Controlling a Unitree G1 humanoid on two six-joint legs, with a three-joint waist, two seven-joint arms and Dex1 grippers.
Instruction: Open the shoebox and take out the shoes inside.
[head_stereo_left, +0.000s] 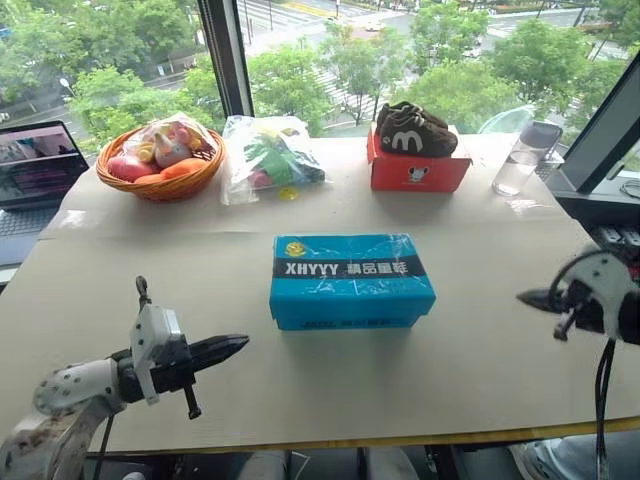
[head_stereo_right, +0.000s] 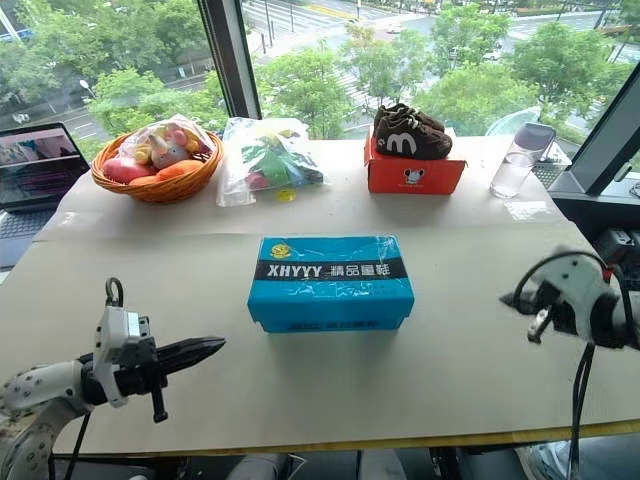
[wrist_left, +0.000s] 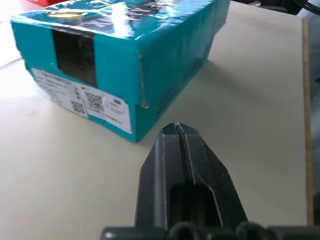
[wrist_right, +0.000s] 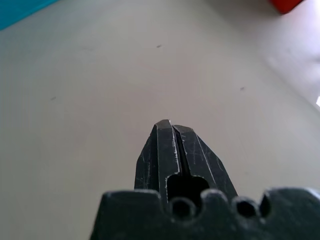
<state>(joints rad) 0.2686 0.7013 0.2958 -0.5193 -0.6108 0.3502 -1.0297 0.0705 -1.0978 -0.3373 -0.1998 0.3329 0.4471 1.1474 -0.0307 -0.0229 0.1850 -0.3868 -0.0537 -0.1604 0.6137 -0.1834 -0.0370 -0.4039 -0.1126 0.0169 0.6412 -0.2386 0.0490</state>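
Note:
The bright blue shoebox (head_stereo_left: 350, 280) lies closed in the middle of the table, its black band and yellow round sticker facing up. My left gripper (head_stereo_left: 243, 345) hovers to the box's left near the front edge, shut and empty, pointing at the box's end; that end (wrist_left: 100, 65) with its white labels shows in the left wrist view beyond the shut fingertips (wrist_left: 176, 127). My right gripper (head_stereo_left: 524, 297) hangs off to the box's right, shut on nothing, with bare table under its tips (wrist_right: 170, 125). The shoes are hidden inside the box.
At the back stand a wicker basket (head_stereo_left: 160, 160) of toys, a clear bag (head_stereo_left: 268, 155) of items, a red-orange box (head_stereo_left: 415, 168) with dark brown shoes on top, and a glass (head_stereo_left: 520, 160). A laptop (head_stereo_left: 35, 175) sits at the far left.

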